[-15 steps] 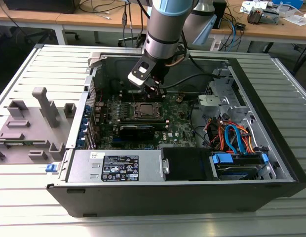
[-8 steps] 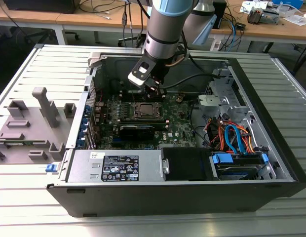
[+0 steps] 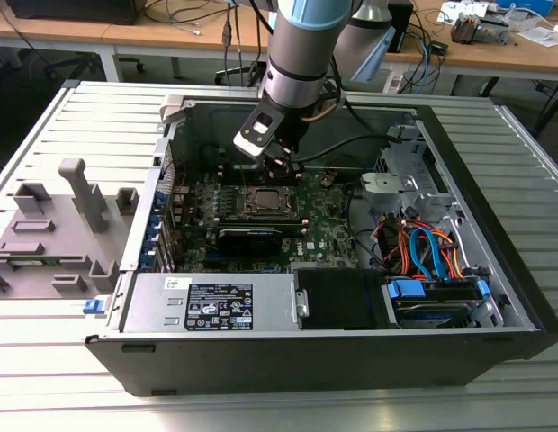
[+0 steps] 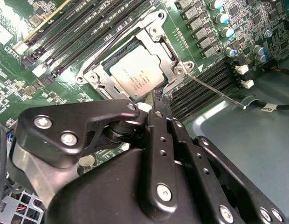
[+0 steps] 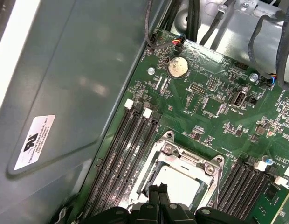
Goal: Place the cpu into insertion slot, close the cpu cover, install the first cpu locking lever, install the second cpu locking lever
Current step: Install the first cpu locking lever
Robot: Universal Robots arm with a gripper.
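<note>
- Pincer (image 4: 161, 97) is seen pressed together, with nothing pinched between the tips. It is held low at the edge of the socket (image 4: 178, 69); contact cannot be told.
- The chip (image 4: 135, 74) is seated in the socket, silver top up, just beyond the tips.
- The cover (image 4: 168, 50) is judged folded down: its frame lies flat round the chip, whose top shows through the cut-out.
- Key relation: a lever (image 4: 219, 88), a thin wire rod, is rooted at the socket corner just beside the tips.
- Its long axis runs away from the socket, slantwise over the memory slots (image 4: 193, 95), toward the grey case panel (image 4: 237, 140).
- Its bent free end lies well apart from the tips, out over the panel, so it is judged not latched.
- Only one arm (image 3: 292, 54) is fitted, so the question of which is nearer does not arise.
- Surface: the green board (image 5: 205, 93) is densely set with small parts, and memory slots flank the socket on two sides.
- Room: in the exterior view the arm is reached down into an open case (image 3: 495, 207).
- The case panel stands close along one bank of slots, so clearance on that side is judged tight.
- A cable bundle (image 3: 423, 252) lies well apart, toward the exterior view's right.
</note>
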